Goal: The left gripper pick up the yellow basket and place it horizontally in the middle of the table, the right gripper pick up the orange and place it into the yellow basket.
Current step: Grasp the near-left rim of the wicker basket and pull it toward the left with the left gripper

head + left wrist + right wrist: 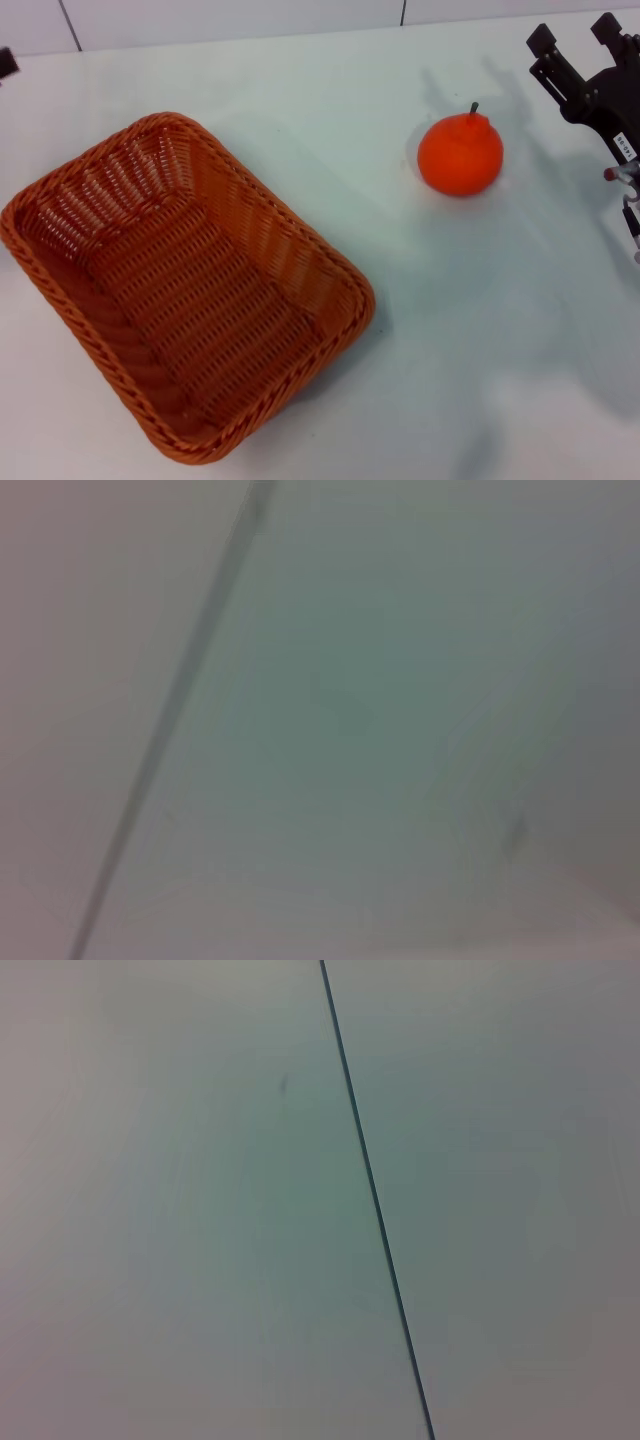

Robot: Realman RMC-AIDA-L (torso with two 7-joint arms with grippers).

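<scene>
Only one marking shows — a small white label point(624, 142) on the right gripper point(578, 42), its dark characters too small to read; nothing else carries text.

- Right gripper point(582, 40): black, two-pronged, blocky square tips on the fingers point(541, 41).
- Small white label with dark print on its body.
- Silver wrist parts below, a red-tipped detail, thin cables.
- Left gripper point(6, 62): only a black corner visible.

Left gripper point(6, 63) (a dark sliver) cut by frame edge

table point(480, 330) | orange-brown basket point(180, 290) left, skewed | orange point(460, 155) right, apart
</scene>
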